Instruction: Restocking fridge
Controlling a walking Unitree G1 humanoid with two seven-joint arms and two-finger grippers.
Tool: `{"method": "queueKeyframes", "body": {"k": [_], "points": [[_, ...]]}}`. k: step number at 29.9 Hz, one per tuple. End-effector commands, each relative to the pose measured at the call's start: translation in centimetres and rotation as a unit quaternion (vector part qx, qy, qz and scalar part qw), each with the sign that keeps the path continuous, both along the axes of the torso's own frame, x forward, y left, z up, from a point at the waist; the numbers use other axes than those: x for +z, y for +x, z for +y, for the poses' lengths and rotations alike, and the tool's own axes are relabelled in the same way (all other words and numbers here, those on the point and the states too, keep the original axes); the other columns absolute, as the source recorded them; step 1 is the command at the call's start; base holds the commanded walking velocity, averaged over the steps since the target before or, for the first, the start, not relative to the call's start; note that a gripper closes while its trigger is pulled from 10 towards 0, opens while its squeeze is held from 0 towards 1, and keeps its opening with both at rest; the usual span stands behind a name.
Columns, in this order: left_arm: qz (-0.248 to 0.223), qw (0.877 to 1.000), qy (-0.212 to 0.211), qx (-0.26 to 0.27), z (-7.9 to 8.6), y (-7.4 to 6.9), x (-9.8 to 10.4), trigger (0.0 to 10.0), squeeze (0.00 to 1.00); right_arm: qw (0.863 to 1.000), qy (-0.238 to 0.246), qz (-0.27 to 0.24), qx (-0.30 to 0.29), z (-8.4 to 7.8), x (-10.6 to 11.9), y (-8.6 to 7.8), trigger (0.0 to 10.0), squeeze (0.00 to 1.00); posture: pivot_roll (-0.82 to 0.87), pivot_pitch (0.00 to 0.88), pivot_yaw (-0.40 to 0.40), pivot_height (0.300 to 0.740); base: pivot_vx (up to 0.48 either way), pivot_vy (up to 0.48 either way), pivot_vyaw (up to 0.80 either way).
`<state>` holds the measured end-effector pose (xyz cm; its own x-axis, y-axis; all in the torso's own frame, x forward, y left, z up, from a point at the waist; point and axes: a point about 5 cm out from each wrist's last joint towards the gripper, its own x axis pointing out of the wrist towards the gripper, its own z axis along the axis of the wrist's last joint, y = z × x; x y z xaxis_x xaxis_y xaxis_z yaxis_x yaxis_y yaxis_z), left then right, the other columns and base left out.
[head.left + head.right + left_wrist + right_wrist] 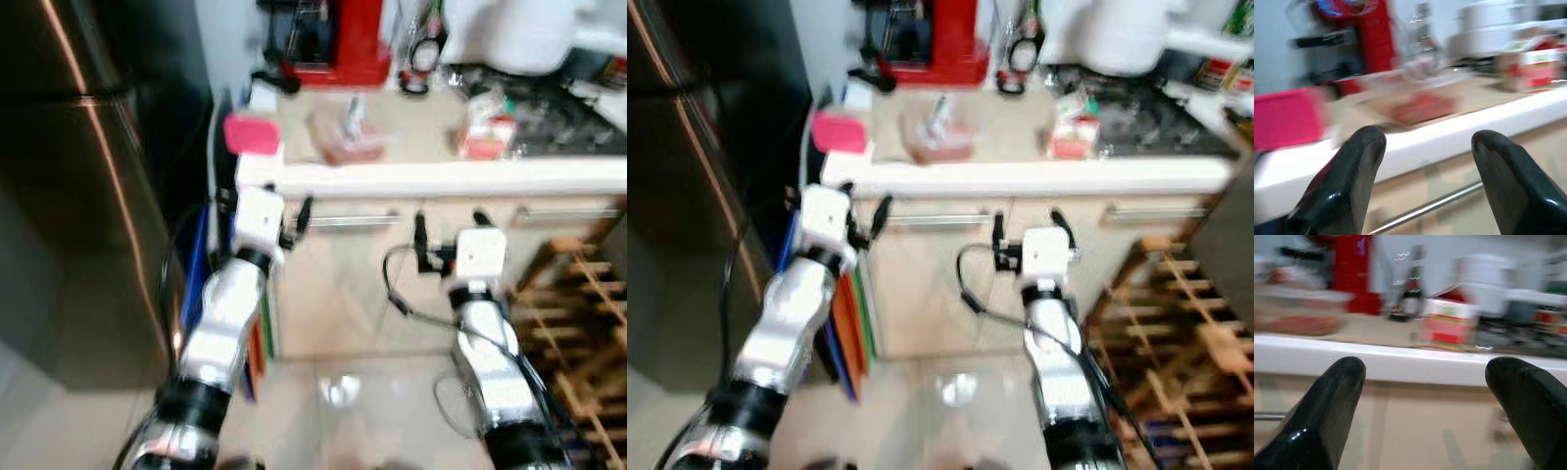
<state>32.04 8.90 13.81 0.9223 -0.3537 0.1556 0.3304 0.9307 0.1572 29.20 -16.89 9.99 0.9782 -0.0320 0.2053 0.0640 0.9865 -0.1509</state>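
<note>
Both silver arms are raised forward, side by side and well apart. The left gripper (263, 204) has its two black fingers spread apart and holds nothing. The right gripper (450, 222) is also spread wide, with nothing between its fingers.

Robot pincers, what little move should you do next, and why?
Probably lift the left pincer up and forward toward the clear food box on the counter. Both pincers, left and right, are open and empty, held in front of the counter's edge, and the fridge beside it is shut.
</note>
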Motion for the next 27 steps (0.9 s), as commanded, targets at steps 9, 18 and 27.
{"method": "queueKeyframes", "body": {"k": [9, 18, 27], "points": [[0.009, 0.999, 0.0, 0.043, 1.7, 1.1, 0.3, 10.0, 0.0, 1.0, 0.009, -0.015, -0.013, 0.3, 1.0, 0.4, 10.0, 0.0, -0.07, 0.0, 0.022, 0.74, 0.099, -0.125, 0.0], [-0.046, 0.999, -0.018, -0.004, 0.4, 0.8, 2.7, 10.0, 0.0, 0.993, 0.049, -0.073, -0.075, -0.6, 5.3, 2.5, 10.0, 0.0, -0.07, 0.0, 0.028, 0.74, 0.228, 0.0, 0.0], [-0.109, 0.993, -0.011, -0.045, -1.1, 0.0, 5.4, 10.0, 0.0, 0.989, 0.069, -0.122, -0.036, 0.9, 9.1, 3.4, 10.0, 0.0, -0.07, 0.0, 0.026, 0.74, 0.48, 0.0, 0.0]]}}
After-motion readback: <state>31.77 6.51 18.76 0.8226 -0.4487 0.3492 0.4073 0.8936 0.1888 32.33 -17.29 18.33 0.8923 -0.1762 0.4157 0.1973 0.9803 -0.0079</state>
